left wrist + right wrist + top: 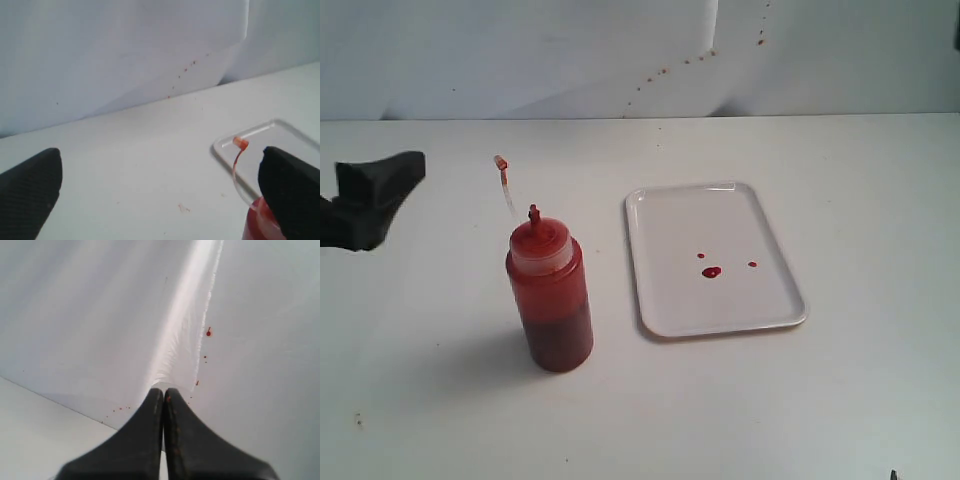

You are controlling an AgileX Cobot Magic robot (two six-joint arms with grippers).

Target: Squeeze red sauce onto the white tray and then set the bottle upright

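Observation:
The bottle [550, 300] stands upright on the table to the left of the white tray [690, 220], with dark red sauce filling its lower part. Its small cap [501, 163] hangs on a thin tether above the nozzle. Three drops of red sauce [711, 271] lie near the middle of the tray. My left gripper [380, 200] is at the far left, open, apart from the bottle and holding nothing. In the left wrist view the left gripper [161, 165] shows the bottle [257, 225], the cap [240, 143] and the tray [295, 145] beside one finger. My right gripper [163, 392] is shut on nothing, facing the wall.
A white backdrop [620, 50] with reddish specks rises behind the table. The table surface [440, 400] is white, with a faint red smear [184, 208] near the bottle. Only a sliver of the right arm shows in the exterior view.

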